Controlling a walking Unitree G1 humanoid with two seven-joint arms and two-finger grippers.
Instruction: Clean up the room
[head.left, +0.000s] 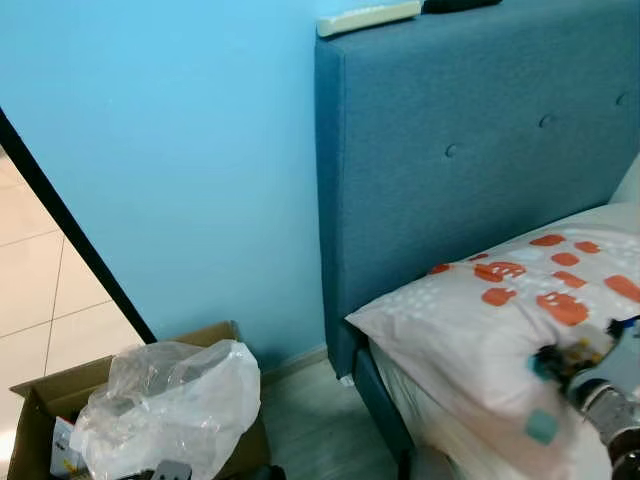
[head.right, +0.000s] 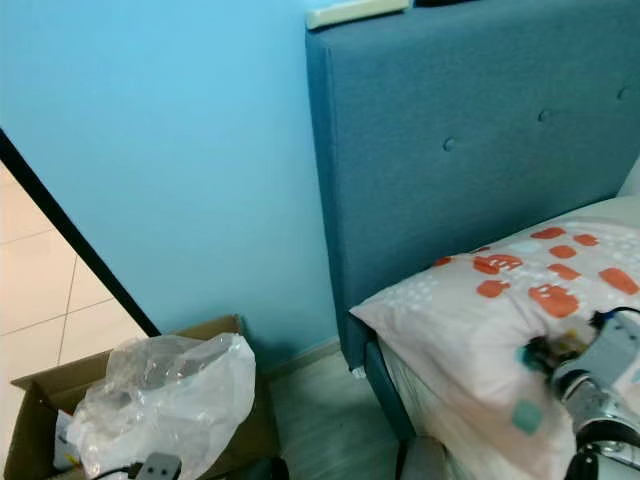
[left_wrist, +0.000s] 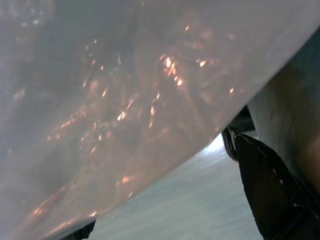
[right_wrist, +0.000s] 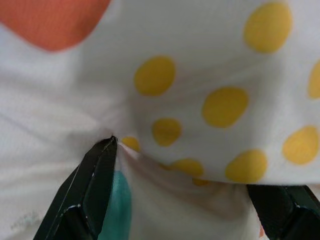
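Closest to you, at five o'clock, your right gripper (right_wrist: 185, 165) is pressed into the pillow (head.left: 480, 330). Its two black fingers (right_wrist: 95, 185) stand apart with a bunched fold of the spotted cloth between them. They look like they are pinching the pillow, so squeeze firmly before you lift, or the soft cloth may slip out. Take a thick fold, not just the thin cover.

Down at seven o'clock, your left gripper (left_wrist: 165, 200) is right against the clear plastic bag (head.left: 170, 405). You cannot tell if its fingers are spread or pressed together, because the shiny plastic hides them. The bag sits in the cardboard box (head.left: 35, 410) on the floor.

The pillow lies on the bed's corner, at three o'clock, leaning over the edge. Lift it slowly and keep it level so it does not drag.

Farther back stands the blue headboard (head.left: 470, 140). On top of it, at twelve o'clock, rests a white remote (head.left: 368, 17). Behind it is the blue wall (head.left: 170, 150).
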